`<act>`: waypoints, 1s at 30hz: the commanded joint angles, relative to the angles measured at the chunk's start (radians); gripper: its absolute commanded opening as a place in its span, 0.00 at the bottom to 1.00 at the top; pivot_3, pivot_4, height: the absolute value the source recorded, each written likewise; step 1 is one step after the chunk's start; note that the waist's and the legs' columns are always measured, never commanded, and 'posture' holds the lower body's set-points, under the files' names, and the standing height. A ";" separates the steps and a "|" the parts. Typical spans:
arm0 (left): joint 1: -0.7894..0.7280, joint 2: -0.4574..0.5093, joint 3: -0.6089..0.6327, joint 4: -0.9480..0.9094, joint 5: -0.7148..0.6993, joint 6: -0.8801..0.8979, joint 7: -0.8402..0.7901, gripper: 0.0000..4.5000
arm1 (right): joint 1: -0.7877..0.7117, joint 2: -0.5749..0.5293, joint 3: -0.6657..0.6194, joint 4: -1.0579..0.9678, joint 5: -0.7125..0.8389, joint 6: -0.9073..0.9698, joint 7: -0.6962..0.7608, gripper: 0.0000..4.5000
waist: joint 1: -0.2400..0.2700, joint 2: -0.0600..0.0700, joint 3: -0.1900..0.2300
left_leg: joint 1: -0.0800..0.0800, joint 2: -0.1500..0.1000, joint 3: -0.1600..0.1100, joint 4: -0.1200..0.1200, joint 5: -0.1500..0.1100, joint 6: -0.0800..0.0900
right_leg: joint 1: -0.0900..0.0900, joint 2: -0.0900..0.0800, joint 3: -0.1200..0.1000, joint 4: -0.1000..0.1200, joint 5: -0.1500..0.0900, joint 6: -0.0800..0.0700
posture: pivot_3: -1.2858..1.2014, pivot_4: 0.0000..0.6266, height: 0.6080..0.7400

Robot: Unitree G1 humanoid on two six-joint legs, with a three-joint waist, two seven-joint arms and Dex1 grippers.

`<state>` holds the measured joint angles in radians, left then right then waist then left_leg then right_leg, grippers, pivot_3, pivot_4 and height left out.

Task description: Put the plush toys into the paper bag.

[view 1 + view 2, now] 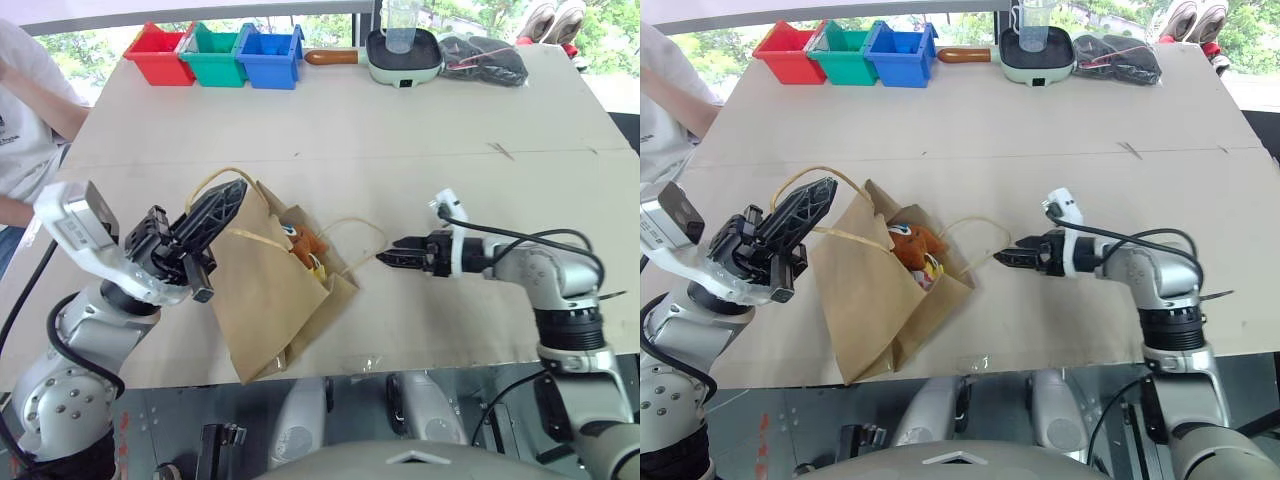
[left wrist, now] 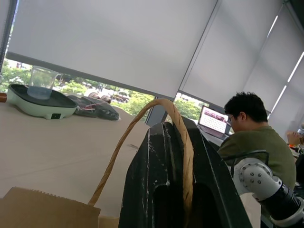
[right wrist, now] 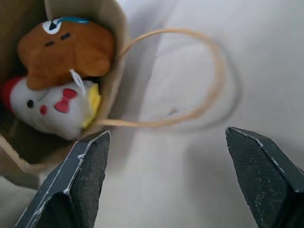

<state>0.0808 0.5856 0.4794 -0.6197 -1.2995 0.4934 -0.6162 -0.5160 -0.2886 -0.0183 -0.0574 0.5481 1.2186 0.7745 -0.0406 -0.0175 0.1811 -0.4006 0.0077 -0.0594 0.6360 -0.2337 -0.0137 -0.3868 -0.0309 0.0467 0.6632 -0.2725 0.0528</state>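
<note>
1. The left hand (image 1: pixel 205 225) is pressed together on 1 tan cord handle (image 2: pixel 178 124) of the paper bag (image 1: pixel 262 300), lifting that side so the mouth gapes toward the right.
2. The right hand (image 1: pixel 1006 256) sits just right of the bag mouth with its 2 fingers (image 3: pixel 85 166) spread wide and nothing between them; the other handle (image 3: pixel 209 90) lies slack on the counter (image 1: pixel 400 150) below it.
3. Both plush toys are inside the bag near its mouth: the brown toy (image 3: pixel 66 50) on the far side, the white toy (image 3: pixel 50 107) against it on the near side.
4. Judging by this, the placing is done or nearly so. To finish well, the right hand should grip the loose handle so that both hands can lift the bag.
5. The left hand should keep the handle raised until the right has its grip, then lift gently with it; a quick lift could tip the mouth and let the shallow-seated toys roll out.
</note>
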 commanded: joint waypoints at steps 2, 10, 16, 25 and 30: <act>-0.006 0.009 0.014 -0.032 -0.010 -0.017 -0.010 0.00 | -0.032 0.081 -0.028 0.037 0.073 0.003 -0.018 0.78 | 0.001 0.000 0.000 | 0.000 0.000 0.000 0.000 0.000 0.000 | 0.000 0.000 0.000 0.000 0.000 0.000 | 0.52 0.24 1.00; -0.006 -0.003 0.005 -0.048 -0.007 -0.025 0.015 0.00 | -0.075 0.229 -0.108 0.155 0.177 -0.206 0.065 0.04 | 0.002 0.000 0.000 | 0.000 0.000 0.000 0.000 0.000 0.000 | 0.000 0.000 -0.001 0.000 0.000 0.000 | 0.52 0.24 1.00; -0.088 0.017 0.021 0.016 -0.007 -0.028 0.079 0.00 | -0.153 0.249 -0.243 0.024 0.455 -0.114 0.027 0.01 | 0.005 0.000 0.000 | -0.001 0.000 -0.002 0.000 0.000 0.000 | 0.000 0.000 -0.002 0.000 0.000 0.000 | 0.52 0.24 1.00; -0.536 0.186 -0.169 0.425 0.258 0.027 -0.067 0.00 | -0.336 0.169 -0.299 -0.279 0.654 -0.123 -0.363 0.01 | 0.004 0.001 0.001 | -0.002 -0.001 -0.002 0.000 0.000 0.000 | -0.001 0.001 -0.003 0.001 0.000 0.000 | 0.52 0.24 1.00; -0.765 0.174 -0.420 0.739 0.579 -0.119 -0.333 0.00 | -0.276 0.055 -0.147 -0.372 0.504 -0.132 -0.442 0.01 | 0.000 0.000 0.000 | -0.003 -0.002 -0.001 0.000 0.000 0.000 | -0.001 0.000 -0.003 -0.001 0.000 0.000 | 0.52 0.24 1.00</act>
<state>-0.6362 0.7667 0.1339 0.0287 -0.8375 0.4530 -0.8428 -0.8156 -0.2106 -0.2119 -0.3992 1.1160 1.1031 0.3566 -0.0409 -0.0172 0.1814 -0.4037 0.0059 -0.0607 0.6359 -0.2336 -0.0138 -0.3880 -0.0304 0.0436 0.6626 -0.2726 0.0531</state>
